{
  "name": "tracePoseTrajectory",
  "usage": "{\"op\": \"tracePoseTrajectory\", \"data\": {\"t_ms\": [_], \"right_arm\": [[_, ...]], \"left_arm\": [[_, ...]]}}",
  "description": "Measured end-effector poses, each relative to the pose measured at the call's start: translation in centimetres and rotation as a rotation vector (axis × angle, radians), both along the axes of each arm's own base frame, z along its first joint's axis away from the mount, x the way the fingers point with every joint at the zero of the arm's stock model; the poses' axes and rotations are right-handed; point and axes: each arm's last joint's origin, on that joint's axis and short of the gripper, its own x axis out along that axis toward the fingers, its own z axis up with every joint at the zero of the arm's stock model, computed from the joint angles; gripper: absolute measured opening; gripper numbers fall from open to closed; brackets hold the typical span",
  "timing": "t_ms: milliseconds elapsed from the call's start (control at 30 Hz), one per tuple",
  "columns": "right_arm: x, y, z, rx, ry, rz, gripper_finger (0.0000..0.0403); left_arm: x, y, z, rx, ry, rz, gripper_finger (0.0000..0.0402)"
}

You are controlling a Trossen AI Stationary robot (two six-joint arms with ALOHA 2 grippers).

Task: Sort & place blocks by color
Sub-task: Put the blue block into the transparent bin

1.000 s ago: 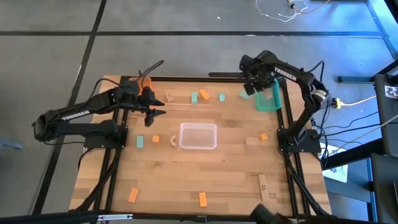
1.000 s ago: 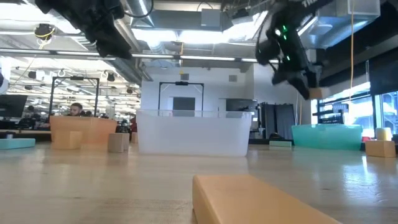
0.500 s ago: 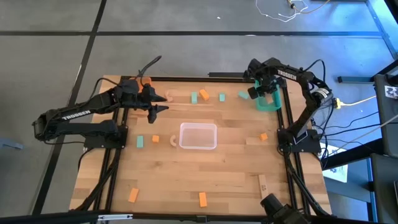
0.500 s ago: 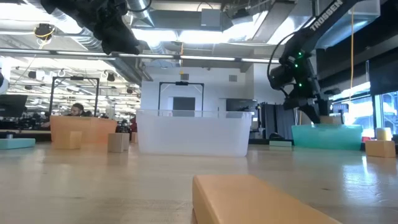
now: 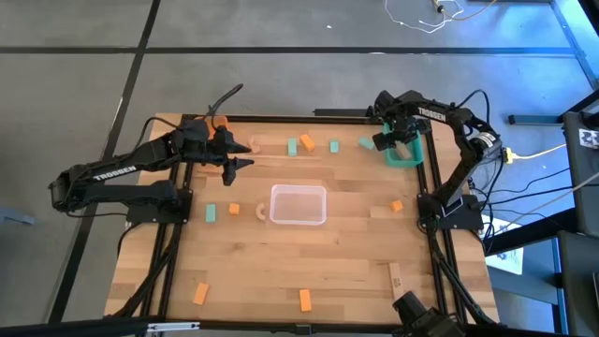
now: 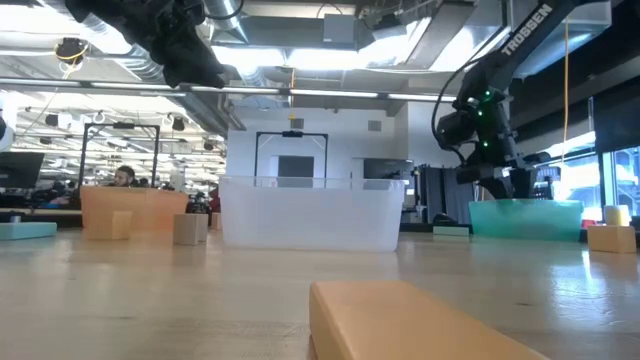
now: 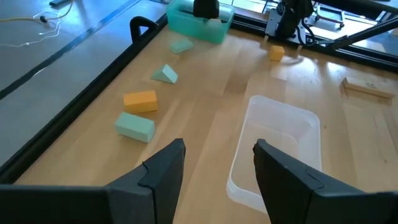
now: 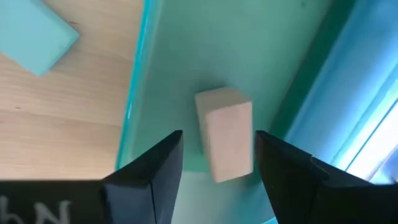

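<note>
Right gripper: hanging over the teal tray at the table's far right corner, its two dark fingers standing apart — released, gripping nothing.
Tan block: a small rectangular block of pale wood, lying in the gap between the right jaws but touching neither finger; it is resting on the teal tray's floor, close to one wall.
Mint block beside the tray: a mint-green rectangular block, lying on the wooden table just outside the tray's rim.
Left gripper: hovering above the table's far left part, jaws partly open and holding nothing.
Clear tray: a clear rectangular plastic tray, sitting at the table's middle, ahead of the left jaws and apart from them.
Blocks ahead of the left jaws: an orange rectangular block and a mint-green one are lying side by side on the wood — near each other, well clear of both fingers.
Near-edge blocks: two orange blocks and a long plain wooden block are lying toward the table's near edge, well apart from either arm.
</note>
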Motion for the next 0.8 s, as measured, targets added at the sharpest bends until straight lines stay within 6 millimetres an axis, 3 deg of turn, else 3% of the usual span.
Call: {"op": "tracePoseTrajectory", "data": {"t_ms": [167, 367, 567, 800], "right_arm": [[0.3, -0.5, 1.0, -0.029, -0.023, 0.031, 0.0196], [1.8, 0.2, 5.9, -0.181, -0.126, 0.128, 0.0197], [3.2, 3.5, 12.0, -0.357, -0.31, 0.301, 0.0197], [3.7, 8.2, 15.7, -0.32, -0.653, 0.478, 0.0198]], "left_arm": [[0.0, 0.0, 0.0, 0.0, 0.0, -0.001, 0.0183], [0.0, 0.0, 0.1, -0.001, -0.007, -0.009, 0.0183], [0.0, 0.0, 0.1, -0.001, -0.007, -0.008, 0.0183], [-0.1, -0.1, 0.0, -0.004, 0.001, -0.008, 0.0183]]}}
